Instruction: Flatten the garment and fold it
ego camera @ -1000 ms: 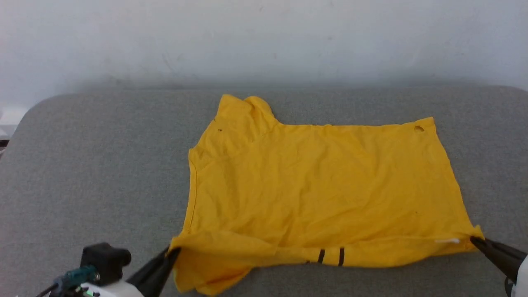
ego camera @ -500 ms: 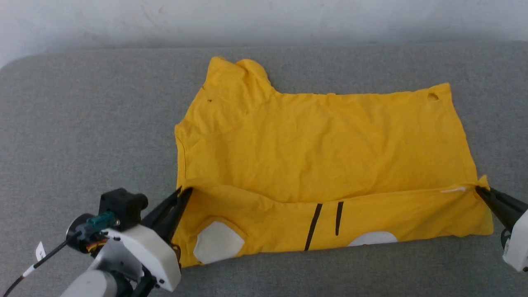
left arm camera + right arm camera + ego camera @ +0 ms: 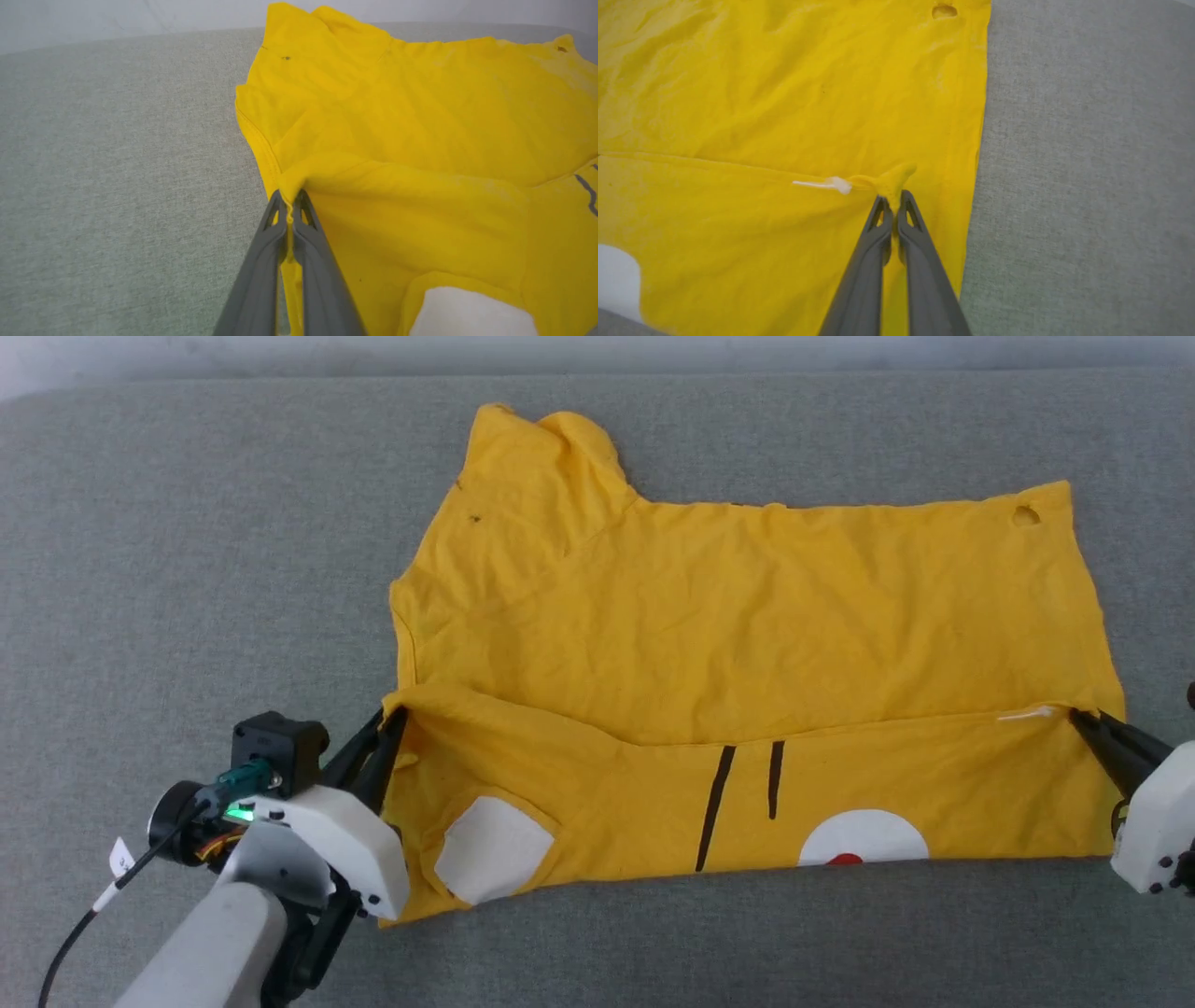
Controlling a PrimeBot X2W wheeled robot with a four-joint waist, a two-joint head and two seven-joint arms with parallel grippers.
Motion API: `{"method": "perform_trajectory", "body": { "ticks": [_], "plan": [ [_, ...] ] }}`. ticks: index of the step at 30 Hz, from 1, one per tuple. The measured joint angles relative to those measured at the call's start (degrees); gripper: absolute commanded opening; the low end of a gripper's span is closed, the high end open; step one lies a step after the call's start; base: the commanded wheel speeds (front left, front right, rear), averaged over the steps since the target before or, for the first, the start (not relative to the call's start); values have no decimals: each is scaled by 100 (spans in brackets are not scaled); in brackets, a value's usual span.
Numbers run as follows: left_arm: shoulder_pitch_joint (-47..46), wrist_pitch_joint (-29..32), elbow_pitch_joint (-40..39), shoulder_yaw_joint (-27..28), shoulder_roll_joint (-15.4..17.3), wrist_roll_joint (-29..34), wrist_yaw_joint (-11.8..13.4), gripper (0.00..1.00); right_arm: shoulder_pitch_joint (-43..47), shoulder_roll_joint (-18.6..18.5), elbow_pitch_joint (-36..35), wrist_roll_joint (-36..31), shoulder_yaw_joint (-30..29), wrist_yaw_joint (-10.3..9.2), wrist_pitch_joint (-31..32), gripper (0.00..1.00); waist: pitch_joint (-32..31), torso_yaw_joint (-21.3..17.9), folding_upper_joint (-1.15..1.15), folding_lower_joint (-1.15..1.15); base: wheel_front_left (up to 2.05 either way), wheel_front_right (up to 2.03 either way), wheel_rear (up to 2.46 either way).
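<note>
First, head view, left jaws: the left gripper [image 3: 392, 721] is pinching the left end of the T-shirt's turned-over edge, jaws pressed together on the cloth.
Head view, right jaws: the right gripper [image 3: 1081, 719] is nipping the right end of that edge, closed on it, just beside a small white tag [image 3: 1025, 714].
Head view, garment: the yellow T-shirt [image 3: 747, 616] is lying spread on the grey padded surface [image 3: 187, 569]. Its near strip is lying printed side up over the plain side, showing a white patch [image 3: 493, 859], two black lines [image 3: 714, 807] and a white circle with a red dot [image 3: 864, 845].
Head view, far right corner: a small hole [image 3: 1025, 515] is showing.
Left wrist view, jaws: the grey fingers [image 3: 261, 261] are squeezing a thin ridge of yellow cloth at their tips.
Left wrist view, surroundings: bare grey surface is lying to the left, and a sleeve [image 3: 299, 42] is lying beyond.
Right wrist view, jaws: the tips are clamping a small peak of cloth, nothing blocking them.
Right wrist view, surroundings: the tag is trailing left from the pinch, with the hole at the top edge.
Wrist views, extra: each is showing the bunched cloth that the head view is reducing to a dark point.
</note>
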Motion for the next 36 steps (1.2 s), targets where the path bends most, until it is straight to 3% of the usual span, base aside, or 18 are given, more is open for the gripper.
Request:
{"method": "perform_trajectory", "body": {
  "ticks": [4,5,6,7,15,24,31,36],
  "plan": [
    [-116,-37,382,-126,-93,20,-10,0,-103,74,355,-8,199,0,-159,0,0,55,0,0,0,0,0],
    [-133,-46,489,-153,-130,33,-12,21,-113,93,454,-19,226,-1,-198,0,-19,62,0,-1,0,0,0],
    [-134,-76,580,-159,-179,34,-9,100,-123,108,530,-38,253,-1,-257,22,-47,66,0,-1,0,0,0],
    [-135,-123,662,-158,-224,36,-7,100,-146,126,589,-54,267,0,-310,100,-80,67,0,-1,0,0,0],
    [77,-495,697,170,-500,-343,222,100,-154,410,720,-303,79,0,-289,100,-477,37,0,-2,0,0,0],
    [1247,-589,-164,435,-691,-725,858,100,581,1655,468,-1433,-1365,-1,240,100,-963,-43,0,-3,0,0,0],
    [1722,19,-671,180,-641,-635,1339,100,1084,2524,-345,-2030,-2128,-1,726,100,-1114,-41,0,-3,0,0,0],
    [1727,481,-649,38,-471,-456,1635,100,1240,2836,-828,-2196,-2372,-1,925,100,-1037,-46,0,-2,0,0,0]
  ]
}}
